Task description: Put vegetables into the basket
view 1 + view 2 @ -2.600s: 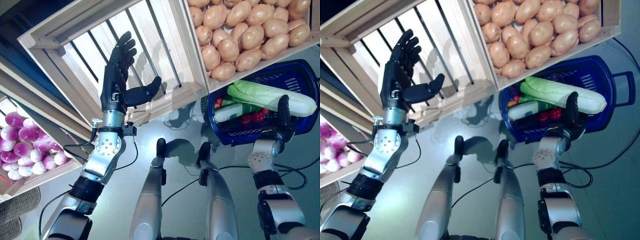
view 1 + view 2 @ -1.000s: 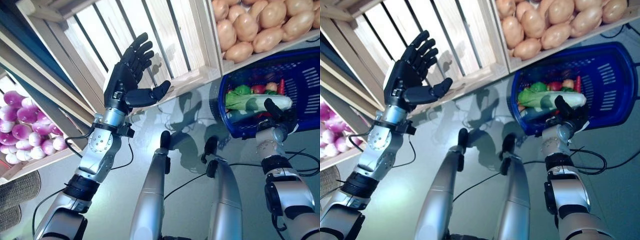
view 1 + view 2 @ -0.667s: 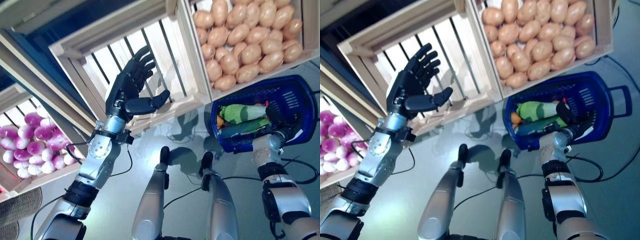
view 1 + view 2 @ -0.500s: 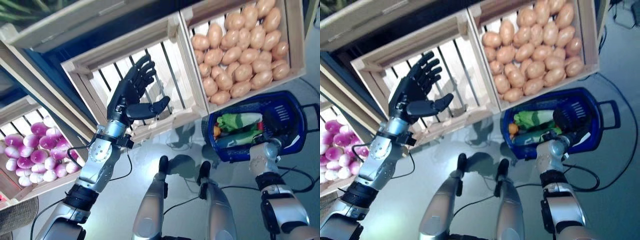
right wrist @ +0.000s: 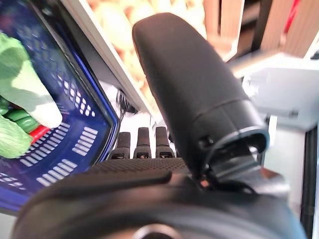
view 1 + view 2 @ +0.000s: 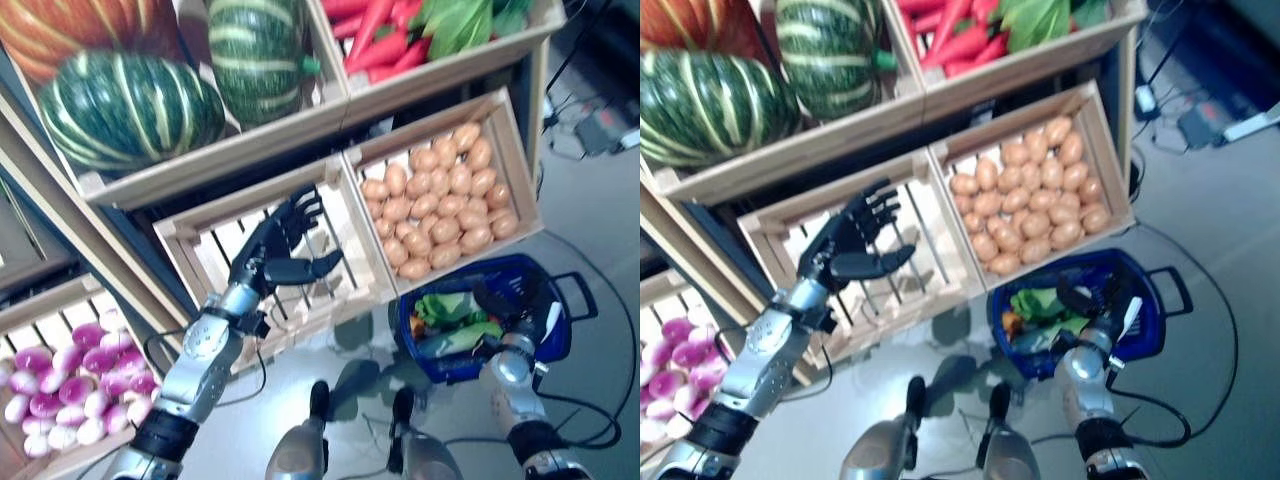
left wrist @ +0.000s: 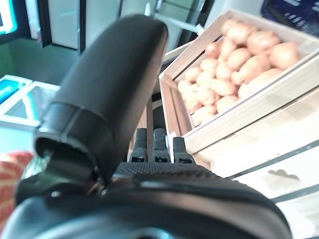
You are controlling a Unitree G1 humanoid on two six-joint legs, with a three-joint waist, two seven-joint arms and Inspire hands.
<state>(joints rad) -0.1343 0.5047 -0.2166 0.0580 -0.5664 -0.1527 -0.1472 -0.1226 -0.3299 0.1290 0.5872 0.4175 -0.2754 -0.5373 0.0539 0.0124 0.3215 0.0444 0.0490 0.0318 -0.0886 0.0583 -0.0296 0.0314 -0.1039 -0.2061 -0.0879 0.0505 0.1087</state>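
The blue basket (image 6: 567,297) stands on the floor at the lower right, below the shelves. Green leafy vegetables (image 6: 446,305) and something orange and red lie in it, the greens (image 5: 20,99) also showing in the right wrist view. My right hand (image 6: 516,302) hangs over the basket's right half, fingers straight and holding nothing. My left hand (image 6: 268,252) is raised in front of an empty slatted crate (image 6: 212,250), open with fingers spread and nothing in it.
A crate of potatoes (image 6: 440,212) sits right of the empty crate, just above the basket. The shelf above holds striped green squashes (image 6: 130,108), carrots (image 6: 375,42) and leafy greens. Purple-white bulbs (image 6: 70,392) fill a crate at the lower left.
The camera has tilted up and the whole picture has shifted, bringing the upper shelf into view. Both hands have risen and the right one has opened: left open by the empty crate, right over the basket.
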